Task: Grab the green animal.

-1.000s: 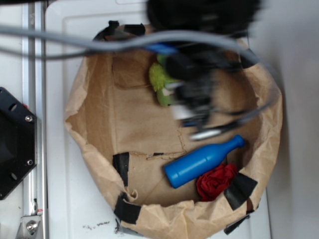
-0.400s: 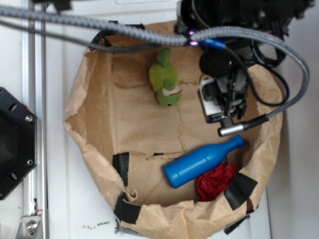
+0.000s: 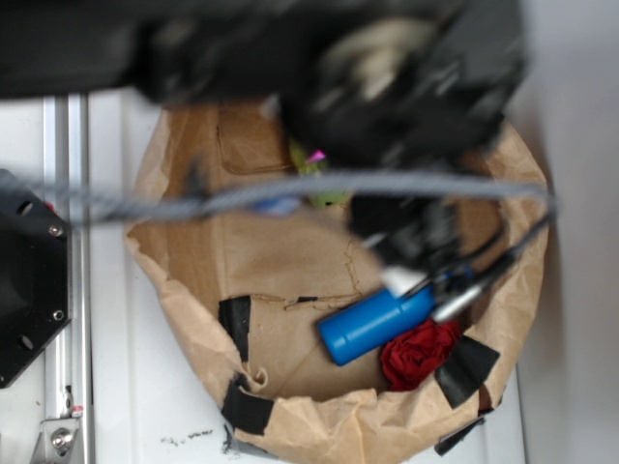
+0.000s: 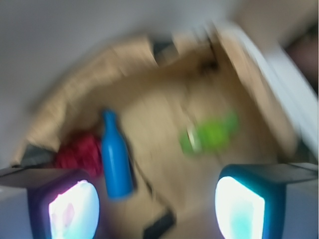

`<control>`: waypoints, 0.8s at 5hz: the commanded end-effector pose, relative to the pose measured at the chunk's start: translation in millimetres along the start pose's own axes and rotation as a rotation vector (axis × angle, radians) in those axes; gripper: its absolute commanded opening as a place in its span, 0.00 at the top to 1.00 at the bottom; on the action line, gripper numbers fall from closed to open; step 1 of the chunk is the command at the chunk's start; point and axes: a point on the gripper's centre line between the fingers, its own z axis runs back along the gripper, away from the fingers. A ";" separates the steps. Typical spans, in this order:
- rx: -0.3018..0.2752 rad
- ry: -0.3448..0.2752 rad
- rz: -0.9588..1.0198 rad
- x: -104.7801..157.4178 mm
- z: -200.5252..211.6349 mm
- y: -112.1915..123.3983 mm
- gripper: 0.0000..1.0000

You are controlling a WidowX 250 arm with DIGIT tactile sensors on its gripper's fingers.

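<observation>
In the wrist view we read from the left: the red cloth wad (image 4: 79, 153) against the paper wall, then the blue bottle (image 4: 114, 155) standing lengthwise just beside it, then, across a bare stretch of the brown paper liner (image 4: 149, 114), the green animal (image 4: 209, 133), blurred but alone and clear of both. The gripper (image 4: 157, 203) has its two pads (image 4: 239, 208) spread wide with nothing between them. From outside, the arm hides nearly all of the toy; only a green sliver (image 3: 311, 174) shows near the basket's (image 3: 193, 319) far rim. We judge this the approach step. To do it well we should centre the toy between the pads, come down along its narrow side, keep off the bottle, and close only once the plush sits fully inside.
</observation>
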 end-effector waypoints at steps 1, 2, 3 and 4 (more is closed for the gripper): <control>0.080 0.050 0.491 -46.7 7.2 18.0 0.00; 0.018 0.046 0.742 -12.3 -23.4 21.8 0.00; 0.017 -0.008 0.876 26.0 -57.4 6.2 0.00; -0.047 0.032 0.854 63.6 -44.7 -11.2 0.00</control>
